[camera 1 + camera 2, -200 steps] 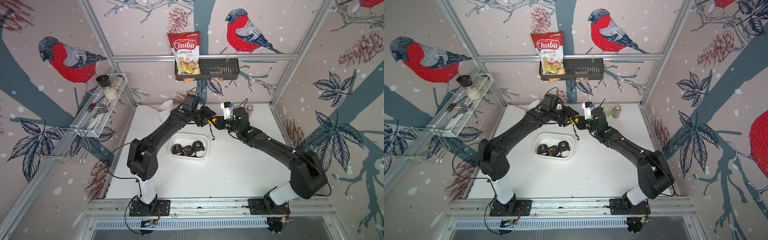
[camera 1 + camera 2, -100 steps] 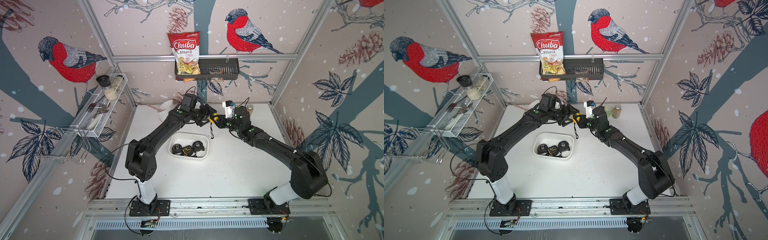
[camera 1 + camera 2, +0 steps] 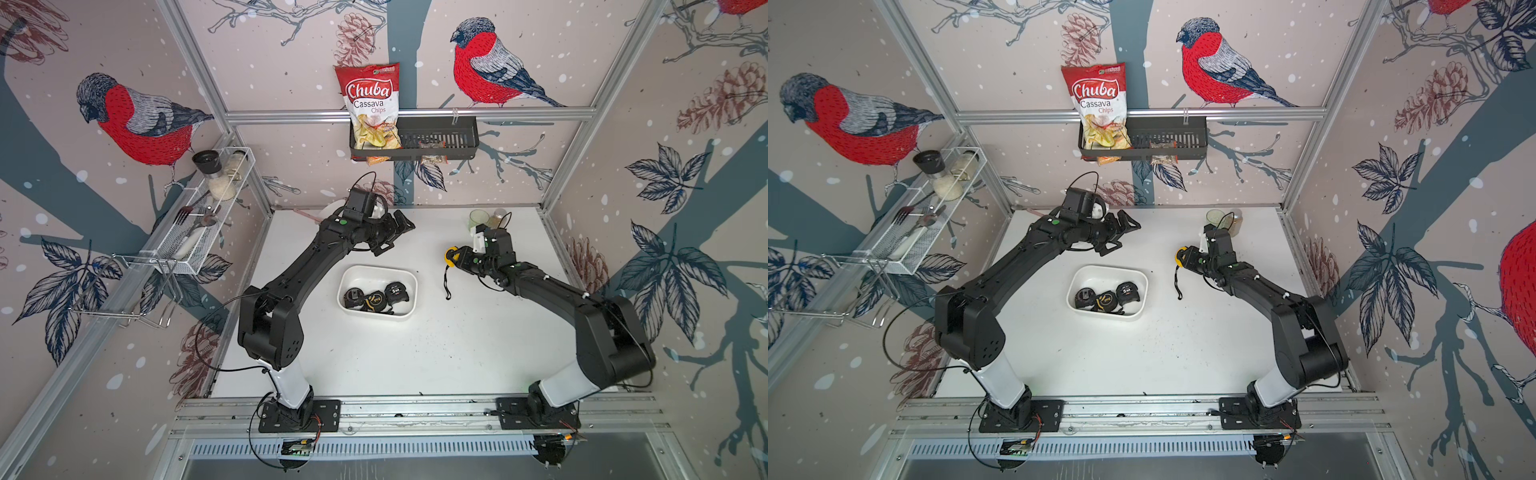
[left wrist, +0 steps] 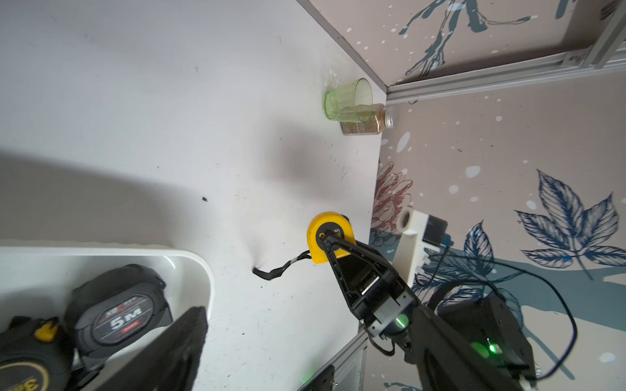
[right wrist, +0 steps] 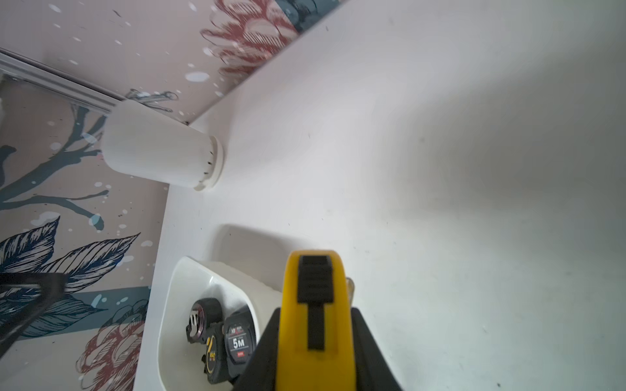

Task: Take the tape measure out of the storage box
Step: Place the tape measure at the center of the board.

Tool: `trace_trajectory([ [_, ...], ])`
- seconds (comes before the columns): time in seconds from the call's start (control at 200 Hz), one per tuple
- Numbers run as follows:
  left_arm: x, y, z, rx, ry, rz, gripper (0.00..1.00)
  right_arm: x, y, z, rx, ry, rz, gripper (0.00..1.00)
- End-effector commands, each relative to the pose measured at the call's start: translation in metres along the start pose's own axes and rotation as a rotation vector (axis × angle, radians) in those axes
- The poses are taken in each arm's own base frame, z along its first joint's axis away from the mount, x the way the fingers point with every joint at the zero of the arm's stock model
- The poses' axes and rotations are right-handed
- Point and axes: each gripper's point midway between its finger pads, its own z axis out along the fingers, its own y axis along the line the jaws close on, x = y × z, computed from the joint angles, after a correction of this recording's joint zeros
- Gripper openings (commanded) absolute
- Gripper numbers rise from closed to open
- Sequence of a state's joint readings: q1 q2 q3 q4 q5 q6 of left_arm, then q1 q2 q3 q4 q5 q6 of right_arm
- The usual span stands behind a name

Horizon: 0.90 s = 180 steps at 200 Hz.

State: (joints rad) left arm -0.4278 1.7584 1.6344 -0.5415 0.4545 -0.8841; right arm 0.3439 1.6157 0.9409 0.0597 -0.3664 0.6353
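The desk (image 3: pixel 415 353) carries the storage box (image 3: pixel 374 275), which holds three dark tapes (image 3: pixel 376 296). Our left tool (image 3: pixel 398 237) hangs spread and empty beyond it. Our right tool (image 3: pixel 457 258) pinches the yellow tape measure (image 3: pixel 449 254) aloft, outside the box. We should lower it flat, minding its dangling strap (image 3: pixel 446 282), before letting go.

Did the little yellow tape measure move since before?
Yes. The round yellow plastic tape measure, pinched in the right gripper, has shifted to the robot's right, farther from the shallow white plastic storage box.
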Motion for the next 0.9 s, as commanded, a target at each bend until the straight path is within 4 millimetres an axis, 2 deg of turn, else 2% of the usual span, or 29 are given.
trace_trajectory([
  [0.0,-0.001,0.031,-0.001,-0.182,-0.004,0.095,0.97,0.021,-0.017,0.016,-0.001,0.125,0.12,0.0],
  [0.08,-0.002,0.045,-0.002,-0.288,-0.004,0.136,0.97,0.029,-0.031,0.028,0.021,0.171,0.162,0.0],
  [0.265,0.008,0.062,0.0,-0.414,0.015,0.18,0.97,0.047,-0.053,0.047,0.084,0.266,0.197,0.0],
  [0.52,0.022,0.084,0.0,-0.543,0.045,0.229,0.97,0.058,-0.073,0.047,0.164,0.294,0.242,0.0],
  [0.755,0.03,0.106,-0.004,-0.65,0.074,0.279,0.97,0.066,-0.085,0.039,0.225,0.289,0.28,0.45],
  [0.895,0.033,0.11,-0.002,-0.655,0.081,0.283,0.96,0.07,-0.09,0.036,0.249,0.288,0.293,0.62],
])
